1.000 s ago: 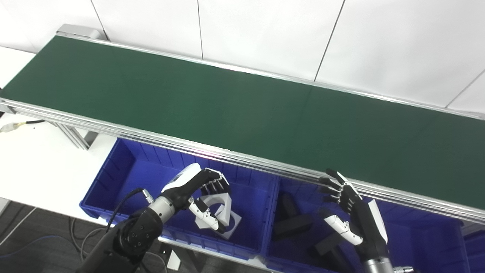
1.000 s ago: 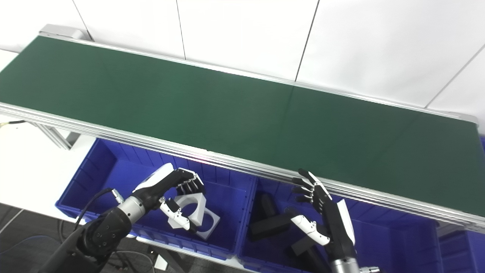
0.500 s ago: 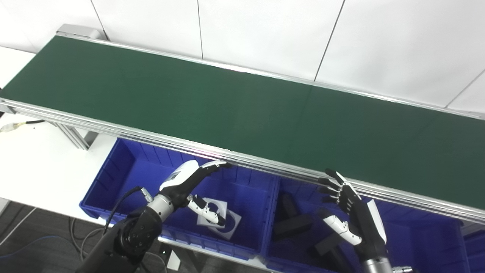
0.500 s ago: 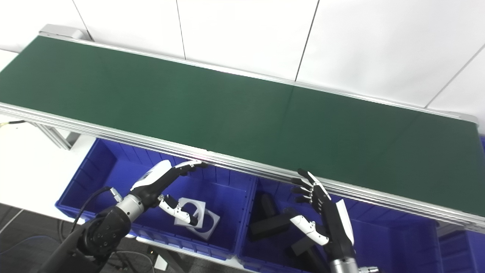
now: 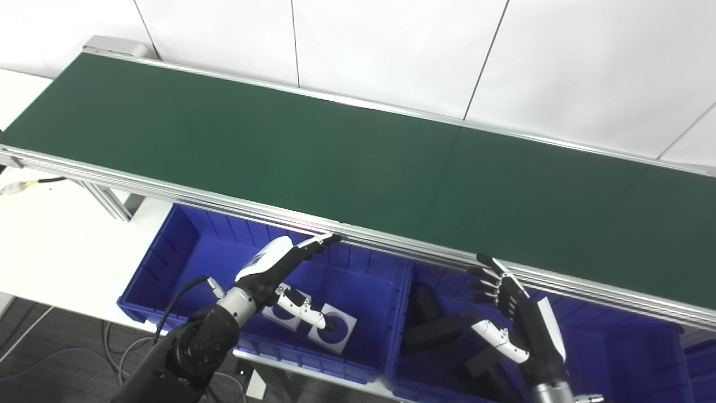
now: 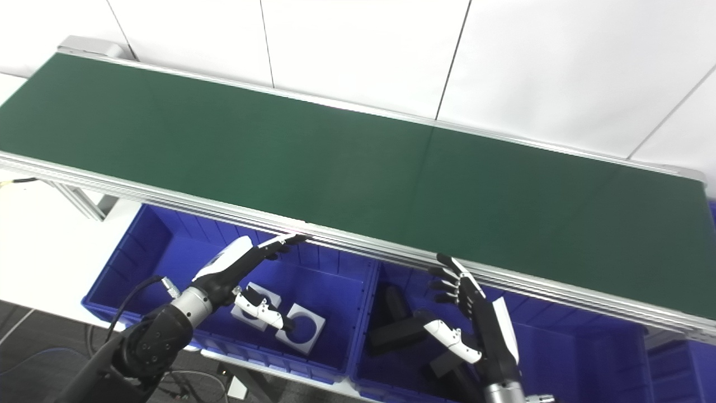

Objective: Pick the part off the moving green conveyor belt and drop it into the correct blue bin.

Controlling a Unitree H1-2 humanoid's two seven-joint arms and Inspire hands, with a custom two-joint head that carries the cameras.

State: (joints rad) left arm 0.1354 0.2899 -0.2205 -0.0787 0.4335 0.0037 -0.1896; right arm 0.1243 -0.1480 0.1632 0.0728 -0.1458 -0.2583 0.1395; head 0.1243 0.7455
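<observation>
Green belt (image 5: 358,162) runs bare across my view. Below it sit two blue bins: the left bin (image 5: 168,252) holds two white parts (image 5: 313,322), the right bin (image 5: 615,358) black parts (image 5: 430,330). My left hand (image 5: 274,263) and right hand (image 5: 520,308) hover spread wide, holding nothing.

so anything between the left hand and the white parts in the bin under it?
Nothing visible. The left hand is open above the left blue bin, and the two white parts lie flat on the bin floor beneath it. Only its own thumb overlaps them in view. The belt shows no part.
</observation>
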